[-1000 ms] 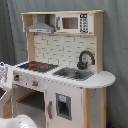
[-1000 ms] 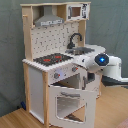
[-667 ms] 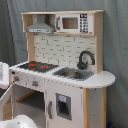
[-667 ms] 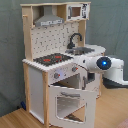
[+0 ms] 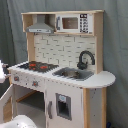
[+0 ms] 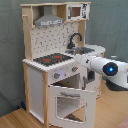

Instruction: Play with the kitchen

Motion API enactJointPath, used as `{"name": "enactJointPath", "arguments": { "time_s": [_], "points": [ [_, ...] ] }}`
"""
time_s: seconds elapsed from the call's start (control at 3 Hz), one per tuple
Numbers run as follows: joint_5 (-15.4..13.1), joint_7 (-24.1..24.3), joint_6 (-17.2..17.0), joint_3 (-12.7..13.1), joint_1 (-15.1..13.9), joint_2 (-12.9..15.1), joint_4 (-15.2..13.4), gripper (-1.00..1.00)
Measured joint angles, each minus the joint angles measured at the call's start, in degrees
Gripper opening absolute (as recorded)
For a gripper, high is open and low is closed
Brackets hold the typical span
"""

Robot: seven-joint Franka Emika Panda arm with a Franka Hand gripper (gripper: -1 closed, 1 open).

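White arm (image 6: 102, 66) reaches level toward the second exterior view's left

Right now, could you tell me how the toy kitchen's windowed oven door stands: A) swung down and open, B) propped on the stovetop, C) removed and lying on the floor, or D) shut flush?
A: in the second exterior view the oven door hangs open, tilted outward below the stovetop, with the dark oven cavity showing behind it.

Light: even, soft and fairly bright in both exterior views; source cannot be told.
Shadows: faint, under the kitchen (image 5: 60, 65) hood and inside its open oven bay.
Glare: none on the white panels.
Blur: both views soft overall, fine detail lost.
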Motion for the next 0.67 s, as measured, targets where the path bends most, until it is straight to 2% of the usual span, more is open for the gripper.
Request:
{"name": "enactJointPath", "arguments": {
  "time_s": [0.33,0.67],
  "points": [
    [-3.5,-3.1,2.6,-2.5,0.2,-1.8,0.3,1.00],
    [-4.2,-0.6,7.0,-1.8,0.2,-4.2,1.4,1.00]
  ]
}}
